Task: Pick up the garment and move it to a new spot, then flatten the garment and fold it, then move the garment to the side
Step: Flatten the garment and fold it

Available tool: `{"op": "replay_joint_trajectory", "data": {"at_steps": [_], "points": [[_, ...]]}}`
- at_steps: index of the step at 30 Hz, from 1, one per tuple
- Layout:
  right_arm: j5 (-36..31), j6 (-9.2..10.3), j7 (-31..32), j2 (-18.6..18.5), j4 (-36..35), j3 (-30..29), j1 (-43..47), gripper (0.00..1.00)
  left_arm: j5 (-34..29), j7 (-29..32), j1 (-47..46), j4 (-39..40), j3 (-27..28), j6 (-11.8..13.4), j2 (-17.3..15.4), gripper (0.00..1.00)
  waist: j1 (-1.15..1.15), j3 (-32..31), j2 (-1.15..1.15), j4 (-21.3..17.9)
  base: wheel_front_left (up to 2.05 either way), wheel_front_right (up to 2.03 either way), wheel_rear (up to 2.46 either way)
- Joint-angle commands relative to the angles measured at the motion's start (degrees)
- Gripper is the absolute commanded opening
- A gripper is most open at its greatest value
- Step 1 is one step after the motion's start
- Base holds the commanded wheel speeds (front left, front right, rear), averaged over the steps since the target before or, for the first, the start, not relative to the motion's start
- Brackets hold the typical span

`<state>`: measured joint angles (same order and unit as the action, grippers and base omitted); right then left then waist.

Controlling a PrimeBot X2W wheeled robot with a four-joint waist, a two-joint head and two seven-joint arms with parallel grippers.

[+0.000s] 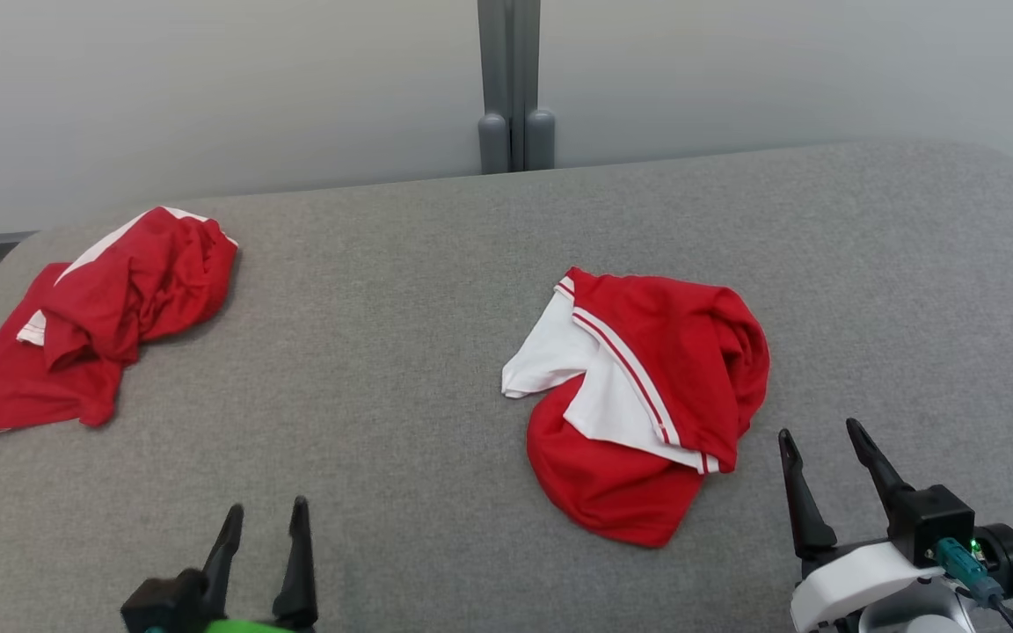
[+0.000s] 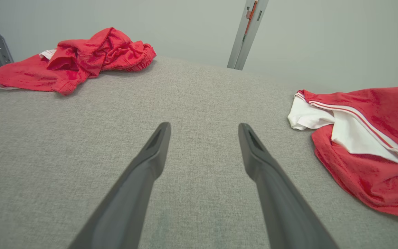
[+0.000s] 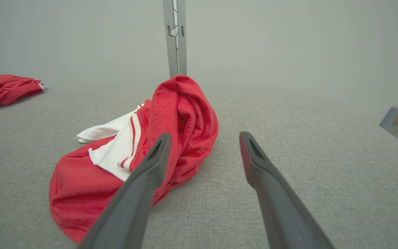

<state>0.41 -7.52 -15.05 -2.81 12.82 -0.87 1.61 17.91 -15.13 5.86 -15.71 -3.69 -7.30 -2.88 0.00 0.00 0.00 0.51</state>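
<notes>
- A grey fabric-covered surface (image 1: 401, 369) with rounded far corners, perhaps a padded table or a mattress.
- A crumpled red-and-white garment (image 1: 691, 352) lies right of its middle.
- A second red garment (image 1: 111, 316), bunched, lies at its far left, well apart.

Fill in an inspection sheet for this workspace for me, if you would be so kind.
Surface: grey fabric top, flat, bare between the garments.
Job's things: red and white garment crumpled near the middle, not yet flattened; second red garment crumpled at the far left.
Clutter: nothing seen.
Grippers: left gripper and right gripper on the near side, jaws open, holding nothing, clear of the cloth.
Cables: teal-plugged cable at the right wrist.
Surroundings: pale wall with a grey post behind.
</notes>
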Motion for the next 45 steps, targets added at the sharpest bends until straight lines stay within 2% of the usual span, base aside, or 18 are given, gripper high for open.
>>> {"op": "replay_joint_trajectory", "data": {"at_steps": [1,6,13,16,29,30,31,35,39,45], "points": [[0.0,0.06,-0.2,-0.1,-0.4,0.5,-1.2,1.00,1.1,0.0,-3.4,-1.0,-1.7,-0.2,0.0,1.00,0.00,1.6,0.00,-1.2,0.00,0.00,0.00],[0.1,0.06,-0.2,-0.1,-1.6,2.9,-4.6,1.00,5.2,1.1,-15.4,-7.4,-10.1,-0.2,-0.1,1.00,0.00,6.8,0.00,-4.2,0.00,0.00,0.00],[1.4,0.06,-0.2,-0.2,-1.6,5.0,-7.4,1.00,12.1,11.3,-30.8,-17.1,-18.6,-0.2,-0.2,1.00,0.00,12.4,0.00,-9.2,0.00,0.00,0.00],[1.5,0.06,-0.2,-0.1,-1.6,4.6,-7.7,1.00,15.0,14.3,-34.2,-20.6,-19.9,-0.2,-0.2,1.00,0.00,13.1,0.00,-10.7,0.00,0.00,0.00],[2.2,0.06,-0.2,-0.1,-1.7,5.4,-9.0,1.00,16.8,18.8,-42.3,-36.0,-20.1,0.3,-0.4,1.00,0.00,14.5,0.00,-14.0,0.00,0.00,0.00],[2.4,0.06,-0.2,-0.1,-1.7,5.5,-9.1,1.00,16.4,18.5,-42.6,-36.8,-20.5,0.3,-0.5,0.21,0.00,14.5,0.00,-14.1,0.00,0.00,0.00],[2.5,0.06,-0.2,-0.1,-1.6,5.6,-9.1,1.00,16.3,18.0,-42.9,-37.3,-20.9,0.2,-0.5,0.00,0.00,14.5,0.00,-14.2,0.00,0.00,0.00],[2.9,0.06,-0.2,-0.1,-1.4,4.6,-8.0,1.00,18.2,15.9,-44.4,-36.6,-21.5,-0.2,-0.3,0.00,0.00,13.8,0.00,-13.8,0.00,0.00,0.00],[3.0,0.06,-0.2,-0.1,-1.1,3.2,-6.7,1.00,20.9,14.4,-46.5,-32.5,-21.5,-0.2,-0.3,0.00,0.00,12.3,0.00,-12.4,0.00,0.00,0.00],[4.0,0.06,-0.2,-0.1,-0.4,3.4,-6.0,1.00,25.1,15.7,-49.7,-23.0,-20.7,-0.2,-3.4,0.00,0.00,9.4,0.00,-10.9,0.00,0.00,0.00]]}}
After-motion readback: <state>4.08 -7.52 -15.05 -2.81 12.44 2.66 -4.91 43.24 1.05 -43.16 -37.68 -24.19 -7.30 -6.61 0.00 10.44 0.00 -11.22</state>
